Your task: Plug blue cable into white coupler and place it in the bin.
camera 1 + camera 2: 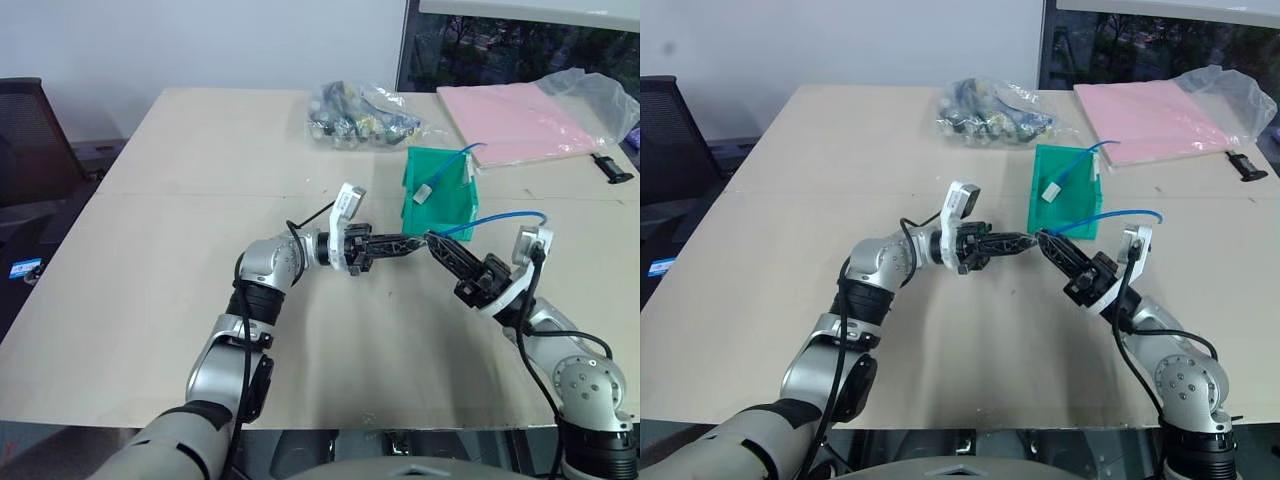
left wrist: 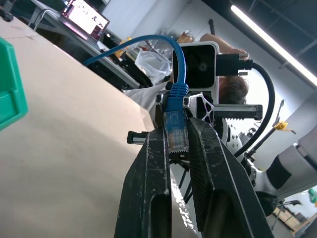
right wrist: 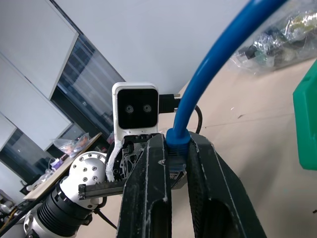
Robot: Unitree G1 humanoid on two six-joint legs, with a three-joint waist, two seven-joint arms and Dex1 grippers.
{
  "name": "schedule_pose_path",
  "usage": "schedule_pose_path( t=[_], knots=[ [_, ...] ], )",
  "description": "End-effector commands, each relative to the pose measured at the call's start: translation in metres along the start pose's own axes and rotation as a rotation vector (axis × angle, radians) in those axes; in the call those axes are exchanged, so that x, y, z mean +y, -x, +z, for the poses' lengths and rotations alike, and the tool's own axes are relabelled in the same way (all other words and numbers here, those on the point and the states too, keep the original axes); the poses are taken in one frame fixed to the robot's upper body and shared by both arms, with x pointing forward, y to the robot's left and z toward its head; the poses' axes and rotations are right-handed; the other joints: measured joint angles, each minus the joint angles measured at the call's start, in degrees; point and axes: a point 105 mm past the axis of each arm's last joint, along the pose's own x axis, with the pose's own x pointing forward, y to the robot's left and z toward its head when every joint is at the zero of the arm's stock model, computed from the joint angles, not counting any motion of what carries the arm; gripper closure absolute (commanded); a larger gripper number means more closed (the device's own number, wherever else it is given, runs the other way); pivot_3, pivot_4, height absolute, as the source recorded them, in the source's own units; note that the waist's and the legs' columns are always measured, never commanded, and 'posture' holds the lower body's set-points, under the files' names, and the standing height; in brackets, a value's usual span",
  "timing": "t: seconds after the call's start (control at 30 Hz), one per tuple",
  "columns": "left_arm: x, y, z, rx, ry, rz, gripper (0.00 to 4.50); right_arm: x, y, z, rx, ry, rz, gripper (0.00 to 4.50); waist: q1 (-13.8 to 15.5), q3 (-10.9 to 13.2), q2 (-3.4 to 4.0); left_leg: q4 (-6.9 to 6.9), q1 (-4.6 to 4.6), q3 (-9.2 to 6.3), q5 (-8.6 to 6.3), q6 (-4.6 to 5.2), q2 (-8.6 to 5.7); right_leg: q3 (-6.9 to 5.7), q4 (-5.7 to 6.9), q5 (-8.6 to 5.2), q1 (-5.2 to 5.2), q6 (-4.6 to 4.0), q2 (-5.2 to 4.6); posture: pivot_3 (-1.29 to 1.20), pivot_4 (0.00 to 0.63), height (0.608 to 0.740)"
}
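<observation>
Left eye view: right of centre, the bin is seen holding a second blue cable; both the left gripper and the right gripper are clamped on the blue cable.

The bin stands on the table. Behind it, to its left, lies a bag of parts; behind it, to its right, a flat folder. A second cable rests in the bin. Just before the bin, the left gripper and right gripper meet, apparently touching, on the blue cable.
</observation>
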Motion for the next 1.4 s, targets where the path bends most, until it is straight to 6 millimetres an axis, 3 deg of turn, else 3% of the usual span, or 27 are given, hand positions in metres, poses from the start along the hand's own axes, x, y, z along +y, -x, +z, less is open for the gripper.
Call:
schedule_pose_path(
  t=[0.03, 0.07, 0.13, 0.17, 0.27, 0.37, 0.47, 0.57, 0.67, 0.77, 0.83, 0.97, 1.03, 1.23, 1.4],
  knots=[
    [-0.005, 0.000, 0.011, -0.012, -0.048, -0.011, 4.50, 0.018, -0.007, 0.004, -0.014, 0.003, 0.091, 4.45, 0.0, 0.0, 0.00, -0.01, 0.00, 0.00, 0.00, 0.00, 0.00, 0.00, 0.00, 0.00, 0.00, 0.00, 0.00, 0.00, 0.150, 0.740],
    [-0.008, 0.001, 0.007, 0.007, -0.064, -0.026, 4.50, 0.018, -0.007, 0.004, -0.012, 0.003, 0.094, 4.45, 0.0, 0.0, 0.00, -0.01, 0.00, 0.00, 0.00, 0.00, 0.00, 0.00, -0.01, 0.00, 0.00, 0.00, 0.00, 0.00, 0.150, 0.740],
    [-0.019, 0.003, -0.003, 0.066, -0.090, -0.075, 3.54, 0.018, -0.008, 0.004, -0.009, 0.003, 0.096, 4.50, -0.4, 0.0, 0.00, -0.01, 0.00, 0.00, 0.00, 0.00, 0.00, 0.01, -0.01, 0.00, 0.00, 0.00, -0.02, 0.00, 0.150, 0.740],
    [-0.023, 0.003, -0.005, 0.075, -0.103, -0.086, 3.39, 0.018, -0.008, 0.004, -0.009, 0.002, 0.097, 4.50, -0.5, 0.0, 0.01, -0.03, 0.01, 0.01, 0.00, 0.00, 0.02, 0.05, -0.02, 0.00, -0.01, 0.00, -0.02, 0.00, 0.150, 0.740],
    [-0.026, 0.001, -0.003, 0.083, -0.190, -0.047, 1.82, 0.014, -0.007, 0.004, -0.003, 0.018, 0.085, 4.50, -0.3, 0.0, 0.01, -0.05, 0.00, -0.01, 0.00, -0.01, 0.03, 0.05, -0.02, 0.00, -0.01, -0.01, -0.10, 0.00, 0.150, 0.740],
    [-0.050, 0.004, -0.001, 0.105, -0.349, -0.052, 0.46, 0.000, -0.003, 0.007, 0.008, 0.110, 0.020, 4.50, -0.2, 0.0, 0.01, -0.04, 0.00, 0.01, 0.00, 0.00, 0.01, 0.05, -0.02, 0.00, -0.01, -0.01, -0.17, 0.00, 0.150, 0.740],
    [-0.074, 0.006, 0.008, 0.043, -0.468, 0.013, 0.46, -0.009, 0.006, 0.007, 0.044, 0.197, -0.008, 4.50, -0.4, 0.0, 0.03, -0.07, 0.03, 0.05, 0.00, 0.00, 0.02, 0.11, -0.04, 0.00, -0.02, 0.00, -0.18, 0.00, 0.150, 0.740],
    [-0.077, 0.012, 0.019, -0.039, -0.640, 0.236, 0.46, -0.015, 0.010, 0.010, 0.048, 0.243, -0.020, 4.50, 0.1, 0.0, 0.03, -0.08, 0.01, 0.02, 0.00, 0.00, 0.03, 0.06, -0.04, 0.00, -0.02, 0.00, -0.25, 0.00, 0.150, 0.740],
    [-0.080, 0.044, 0.047, -0.132, -0.915, 0.638, 0.46, -0.017, 0.012, 0.014, 0.037, 0.275, -0.019, 4.50, 0.0, 0.0, 0.04, -0.08, 0.05, 0.03, 0.00, 0.00, 0.02, 0.07, -0.02, 0.01, 0.00, 0.00, -0.26, 0.00, 0.150, 0.740],
    [-0.086, 0.080, 0.056, -0.151, -1.073, 0.968, 0.46, -0.017, 0.015, 0.018, 0.040, 0.283, -0.010, 4.50, 0.0, 0.0, 0.05, -0.12, 0.11, 0.04, 0.00, 0.00, 0.03, 0.08, 0.03, 0.01, 0.00, -0.01, -0.25, 0.00, 0.150, 0.740],
    [-0.088, 0.105, 0.045, -0.164, -1.081, 1.177, 0.46, -0.016, 0.015, 0.018, 0.051, 0.289, 0.003, 4.50, 0.0, 0.0, 0.08, -0.17, 0.15, 0.04, 0.00, -0.01, 0.03, 0.10, 0.01, 0.01, 0.01, -0.01, -0.26, 0.00, 0.150, 0.740],
    [-0.077, 0.155, -0.018, -0.088, -0.881, 1.502, 0.46, -0.015, 0.010, 0.016, 0.069, 0.324, 0.041, 4.50, 0.0, 0.0, 0.07, -0.17, 0.13, 0.11, -0.01, 0.00, 0.01, 0.08, -0.06, 0.01, 0.03, -0.01, -0.38, 0.00, 0.150, 0.740],
    [-0.075, 0.170, -0.036, -0.059, -0.841, 1.594, 0.46, -0.014, 0.007, 0.015, 0.074, 0.330, 0.054, 4.50, 0.2, 0.0, 0.02, -0.18, 0.13, 0.14, -0.03, 0.02, 0.01, 0.07, -0.07, 0.01, 0.02, -0.01, -0.44, 0.00, 0.150, 0.740],
    [-0.051, 0.188, -0.062, -0.080, -0.730, 1.682, 0.46, -0.016, 0.003, 0.013, 0.073, 0.327, 0.050, 4.50, 0.7, 0.0, 0.02, -0.17, 0.14, 0.15, -0.02, 0.02, 0.01, -0.14, -0.04, 0.01, 0.08, -0.05, -0.60, 0.00, 0.150, 0.740],
    [-0.031, 0.198, -0.063, -0.099, -0.708, 1.707, 0.46, -0.016, 0.002, 0.014, 0.068, 0.334, 0.044, 4.50, 0.2, 0.0, -0.01, -0.14, 0.11, 0.22, 0.01, 0.08, 0.01, -0.14, -0.07, 0.03, 0.06, -0.06, -0.62, 0.00, 0.150, 0.740]
  ],
)
